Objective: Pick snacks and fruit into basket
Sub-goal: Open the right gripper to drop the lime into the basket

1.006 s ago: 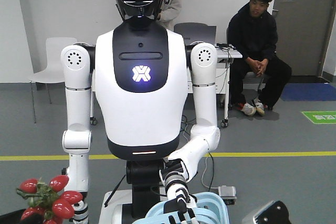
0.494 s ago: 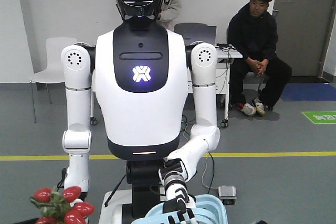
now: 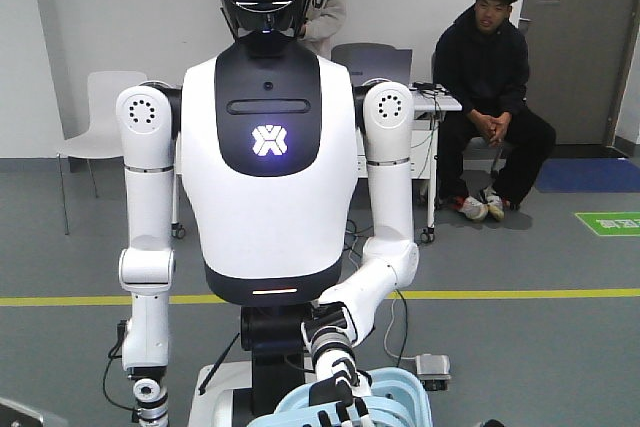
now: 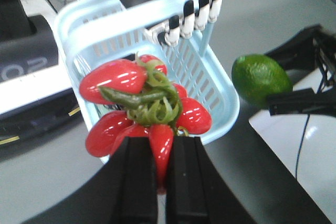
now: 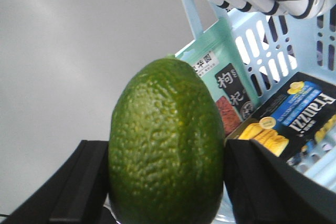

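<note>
The green fruit (image 5: 165, 145), bumpy and glossy, sits clamped between the black fingers of my right gripper (image 5: 167, 156), just in front of the light-blue basket (image 5: 262, 45). In the left wrist view the same fruit (image 4: 261, 77) hangs to the right of the basket (image 4: 220, 93). The snacks, a mint-green pouch (image 5: 212, 69), stand inside the basket against its wall. My left gripper (image 4: 161, 148) is shut on a bunch of red fruits (image 4: 113, 80) with a green stem, held over the basket's near rim.
A white humanoid robot (image 3: 268, 177) faces me and holds the basket (image 3: 400, 392) by its handle with a striped hand (image 4: 194, 11). A dark blue biscuit box (image 5: 294, 114) lies in the basket. A seated person (image 3: 490, 87) and a desk are far behind.
The red fruit bunch slid right and down along the front view's lower left and has left that view. The dark gripper part at the lower right has dropped almost out of it.
</note>
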{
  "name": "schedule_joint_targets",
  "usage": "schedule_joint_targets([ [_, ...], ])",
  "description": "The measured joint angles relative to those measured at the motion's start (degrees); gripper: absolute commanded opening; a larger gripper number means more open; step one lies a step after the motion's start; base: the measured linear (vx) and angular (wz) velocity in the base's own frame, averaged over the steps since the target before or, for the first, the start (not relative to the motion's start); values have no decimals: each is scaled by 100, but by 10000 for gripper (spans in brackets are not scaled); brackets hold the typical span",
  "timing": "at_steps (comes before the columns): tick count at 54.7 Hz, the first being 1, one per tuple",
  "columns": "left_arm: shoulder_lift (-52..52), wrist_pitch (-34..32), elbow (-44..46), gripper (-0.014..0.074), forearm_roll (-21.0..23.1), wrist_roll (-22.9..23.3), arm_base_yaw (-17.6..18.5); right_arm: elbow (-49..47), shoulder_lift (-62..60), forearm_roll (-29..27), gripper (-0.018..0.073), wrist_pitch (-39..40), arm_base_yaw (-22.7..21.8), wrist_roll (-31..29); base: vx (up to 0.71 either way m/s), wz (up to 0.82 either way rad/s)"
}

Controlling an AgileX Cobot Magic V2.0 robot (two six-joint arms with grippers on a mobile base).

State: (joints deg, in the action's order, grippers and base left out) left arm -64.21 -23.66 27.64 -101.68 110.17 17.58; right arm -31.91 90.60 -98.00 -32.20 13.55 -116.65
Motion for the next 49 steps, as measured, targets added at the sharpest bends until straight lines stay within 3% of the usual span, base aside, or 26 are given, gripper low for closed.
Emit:
schedule_joint_targets([
  [10, -256, -128, 0, 3, -13, 0, 0, -37, 0, 0, -10, 32, 0, -346, 0, 0],
  [49, -264, -143, 0, 3, -17, 0, 0, -248, 0, 0, -10, 11, 0, -361, 0, 0],
])
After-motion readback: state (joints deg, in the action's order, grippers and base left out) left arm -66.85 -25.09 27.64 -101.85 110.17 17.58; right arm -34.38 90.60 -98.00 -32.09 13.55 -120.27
